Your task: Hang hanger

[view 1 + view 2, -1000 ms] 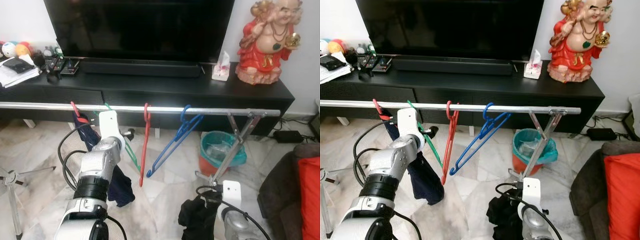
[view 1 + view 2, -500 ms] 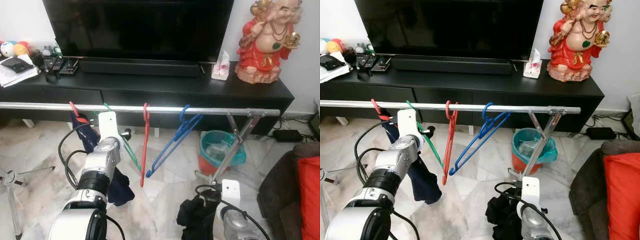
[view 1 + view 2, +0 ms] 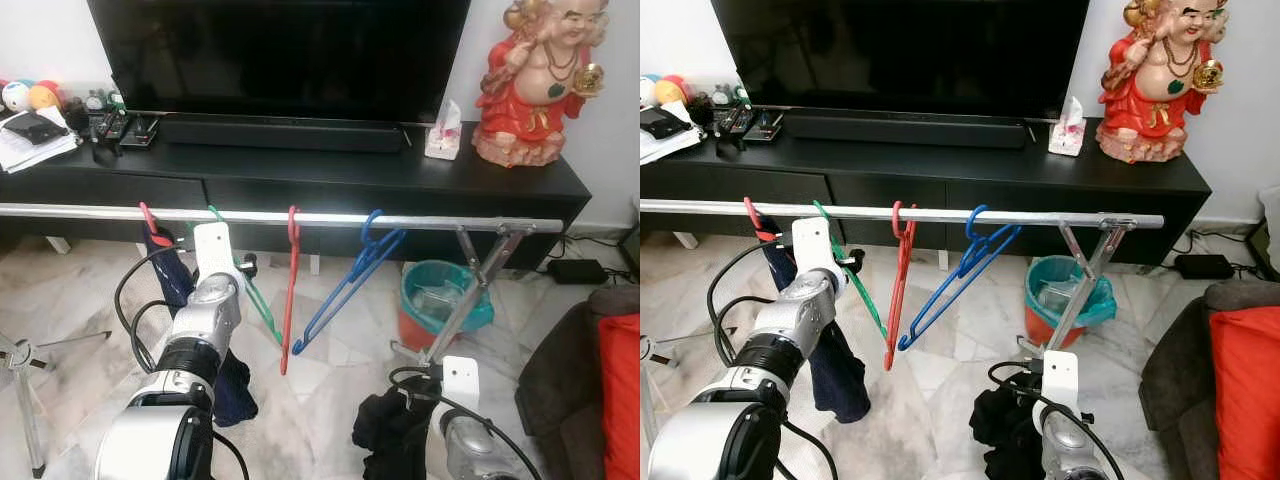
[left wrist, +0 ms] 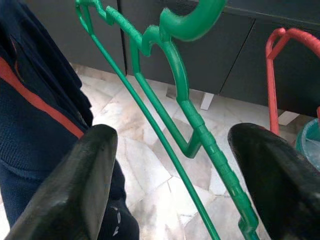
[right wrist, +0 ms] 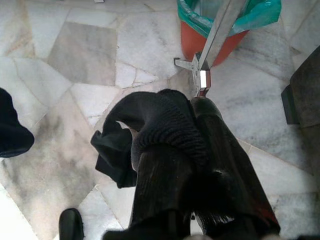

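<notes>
A silver clothes rail (image 3: pixel 430 221) runs across in front of the TV cabinet. On it hang a green hanger (image 4: pixel 187 105), a red hanger (image 3: pixel 290 290) and a blue hanger (image 3: pixel 345 290). A navy garment (image 3: pixel 165 262) hangs at the rail's left end on another red hook. My left gripper (image 4: pixel 174 134) is open just below the rail, and the green hanger's neck and arm pass between its fingers (image 4: pixel 95 175) without touching them. My right gripper (image 5: pixel 182 127) is low over the floor, shut on a black knitted garment (image 5: pixel 150 120) that droops from it.
A black TV cabinet (image 3: pixel 330 175) with a TV, remotes and a red statue (image 3: pixel 535 80) stands behind the rail. The rail's folding leg (image 3: pixel 470 300) and a bin with a teal liner (image 3: pixel 440 300) are on the right. Marble floor lies below; a dark sofa edge (image 3: pixel 590 380) is at the far right.
My left gripper has edged slightly nearer the rail beside the green hanger. The right arm still holds the black garment low, unmoved.
</notes>
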